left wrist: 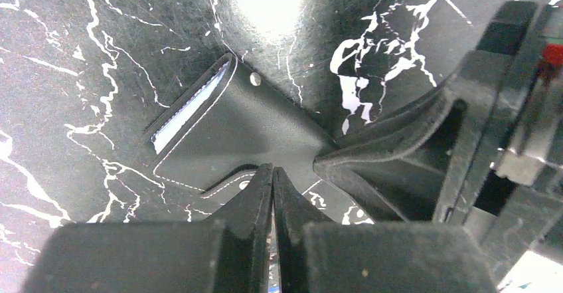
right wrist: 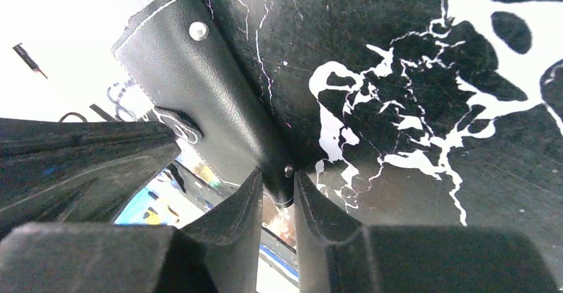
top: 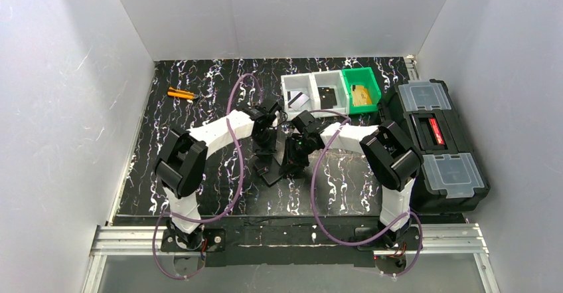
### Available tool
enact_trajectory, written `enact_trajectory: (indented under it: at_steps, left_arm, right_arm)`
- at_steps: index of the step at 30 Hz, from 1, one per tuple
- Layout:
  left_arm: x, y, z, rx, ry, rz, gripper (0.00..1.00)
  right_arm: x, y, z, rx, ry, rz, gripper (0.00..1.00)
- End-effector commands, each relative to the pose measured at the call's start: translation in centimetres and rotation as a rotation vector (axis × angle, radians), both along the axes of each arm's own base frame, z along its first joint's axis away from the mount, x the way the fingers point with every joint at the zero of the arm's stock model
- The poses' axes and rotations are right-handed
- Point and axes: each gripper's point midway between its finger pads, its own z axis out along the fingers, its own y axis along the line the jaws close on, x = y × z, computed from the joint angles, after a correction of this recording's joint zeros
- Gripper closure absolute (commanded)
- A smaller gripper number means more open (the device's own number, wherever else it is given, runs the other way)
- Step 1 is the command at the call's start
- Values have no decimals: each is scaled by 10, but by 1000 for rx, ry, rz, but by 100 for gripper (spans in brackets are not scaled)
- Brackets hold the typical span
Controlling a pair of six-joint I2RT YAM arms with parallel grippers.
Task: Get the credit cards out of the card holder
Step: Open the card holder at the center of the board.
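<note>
The black card holder [top: 269, 171] lies on the black marbled mat between my two arms. In the left wrist view it [left wrist: 252, 123] stands partly open, and the pale edge of a credit card [left wrist: 184, 112] shows in its slot. My left gripper [left wrist: 273, 172] is shut on the holder's near stitched flap. My right gripper [right wrist: 277, 179] is shut on a corner of the holder [right wrist: 199, 87], by a small rivet. Another silvery card [top: 299, 99] lies in the left white bin.
Two white bins [top: 312, 80] and a green bin [top: 362, 80] with tan blocks stand at the back. A large black toolbox [top: 438, 143] with clear lids fills the right side. Orange tools [top: 180, 94] lie at the back left.
</note>
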Motion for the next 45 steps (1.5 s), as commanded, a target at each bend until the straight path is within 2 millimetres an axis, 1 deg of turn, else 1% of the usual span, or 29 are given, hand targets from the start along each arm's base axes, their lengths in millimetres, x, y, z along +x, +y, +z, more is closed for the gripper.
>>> enact_trajectory:
  at_steps: [1,4,6,8,10,12,15,22,25,28,33,35,36,38,39,41,42,45]
  left_arm:
    - [2,-3,24,-121,-26,18,100]
    - [2,2,27,-126,-30,12,100]
    - [1,9,25,-95,-26,-2,99]
    - [-4,13,22,-76,-11,-13,86]
    - [-10,16,19,-56,-5,-28,78]
    - [-15,18,17,-24,-11,-47,73]
    - [-22,17,14,4,-21,-80,67]
    - [-31,13,6,80,-57,-163,61]
    - [-27,18,-3,144,-76,-168,60]
    - [-26,21,-11,205,-83,-170,61]
    - [-22,39,-18,375,-111,-160,64]
    - [-22,43,-20,412,-110,-165,67]
    - [-21,45,-21,425,-113,-165,69]
    - [-20,47,-20,443,-121,-155,79]
    - [-19,49,-19,451,-132,-149,86]
    - [-16,51,-16,466,-147,-144,98]
    - [-14,52,-12,469,-157,-143,100]
    - [-9,50,-1,459,-186,-149,100]
  right_arm:
    - [-1,-4,-10,-74,27,-10,78]
    - [0,-5,-11,-98,38,-18,90]
    - [0,-6,-13,-111,43,-24,94]
    - [-1,-7,-13,-113,47,-33,96]
    - [-2,-6,-12,-110,54,-44,99]
    - [-4,-5,-11,-96,65,-53,99]
    - [-7,-2,-11,-69,85,-67,99]
    - [-6,0,-9,-57,87,-78,99]
    - [-6,0,-10,-56,88,-81,99]
    - [-7,0,-10,-52,90,-81,99]
    - [-8,-1,-10,-53,89,-84,99]
    - [-8,-2,-11,-54,89,-85,99]
    - [-8,-2,-11,-55,89,-86,99]
    - [-8,-2,-11,-54,87,-86,99]
    - [-8,-2,-11,-55,88,-85,99]
    - [-9,-3,-12,-60,91,-88,99]
    - [-9,-3,-13,-61,91,-90,99]
    - [-9,-5,-14,-69,93,-94,99]
